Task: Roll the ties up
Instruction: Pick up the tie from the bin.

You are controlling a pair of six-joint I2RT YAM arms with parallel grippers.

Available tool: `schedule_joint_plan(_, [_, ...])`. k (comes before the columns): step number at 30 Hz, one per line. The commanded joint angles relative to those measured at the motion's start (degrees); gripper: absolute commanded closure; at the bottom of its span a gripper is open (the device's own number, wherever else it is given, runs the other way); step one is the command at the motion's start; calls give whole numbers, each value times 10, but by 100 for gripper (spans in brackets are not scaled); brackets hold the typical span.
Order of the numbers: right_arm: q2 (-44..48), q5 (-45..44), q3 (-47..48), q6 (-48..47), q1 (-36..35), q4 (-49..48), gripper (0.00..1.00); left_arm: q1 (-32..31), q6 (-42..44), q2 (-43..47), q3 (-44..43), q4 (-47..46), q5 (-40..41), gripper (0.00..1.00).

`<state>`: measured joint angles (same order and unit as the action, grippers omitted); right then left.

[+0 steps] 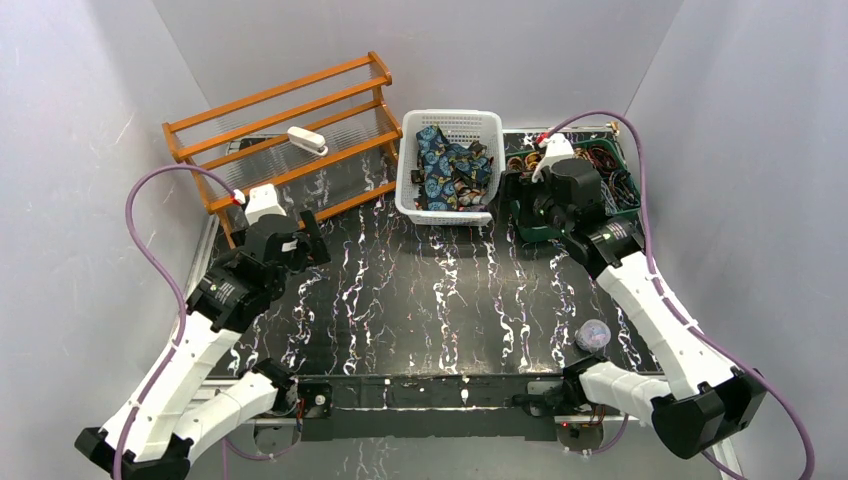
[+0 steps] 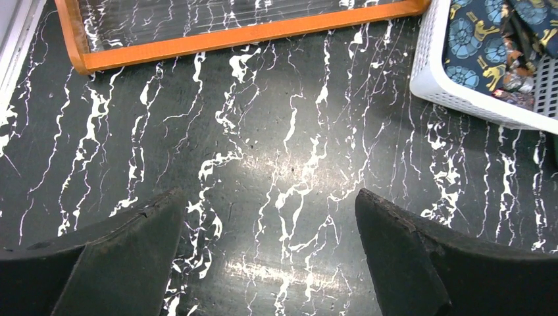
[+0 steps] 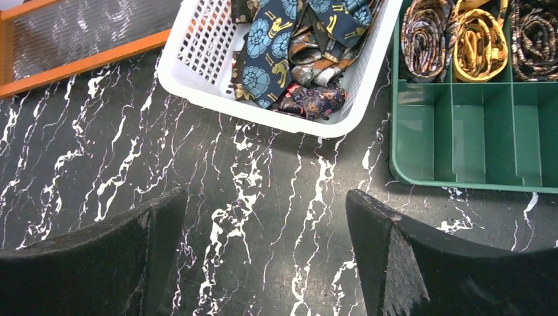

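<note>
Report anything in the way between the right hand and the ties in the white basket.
Only the near wall of the white basket stands between the right hand and the ties piled inside it. Nothing lies on the table before that wall, and the basket is open on top, so reaching over the rim looks clear.

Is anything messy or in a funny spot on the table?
Yes. The ties lie in a tangled heap in the white basket, unlike the neat rolled ties in the green tray. A small shiny ball also sits alone beside the right arm.
</note>
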<state>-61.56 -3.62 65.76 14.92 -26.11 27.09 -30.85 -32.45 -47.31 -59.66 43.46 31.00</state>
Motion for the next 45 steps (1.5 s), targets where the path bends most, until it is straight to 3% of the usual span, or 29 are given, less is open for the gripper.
schedule_joint_plan(1, [-20,17,-7,10,0,-14,1,2,-1,22,4,-1,12,2])
schedule_joint_plan(11, [-115,77,23,31,0,-32,1,2,-4,2,40,6,4,2])
schedule_joint_plan(13, [-152,78,46,34,0,-29,2,2,9,4,53,-8,-31,2])
schedule_joint_plan(20, [-299,54,143,53,0,-44,17,2,-65,28,145,-65,-109,2])
schedule_joint_plan(26, [-435,-42,271,25,1,-47,27,2,-86,48,183,-87,-139,2])
schedule_joint_plan(30, [-539,1,349,-16,1,-75,34,2,-91,46,190,-95,-143,2])
schedule_joint_plan(35, [-664,-33,529,-63,3,-46,31,2,-93,36,197,-102,-167,2])
schedule_joint_plan(38, [-714,-47,570,-98,3,-84,24,2,-91,34,201,-105,-172,2])
schedule_joint_plan(45, [-801,-15,653,-148,1,-133,22,2,-87,26,204,-108,-167,2])
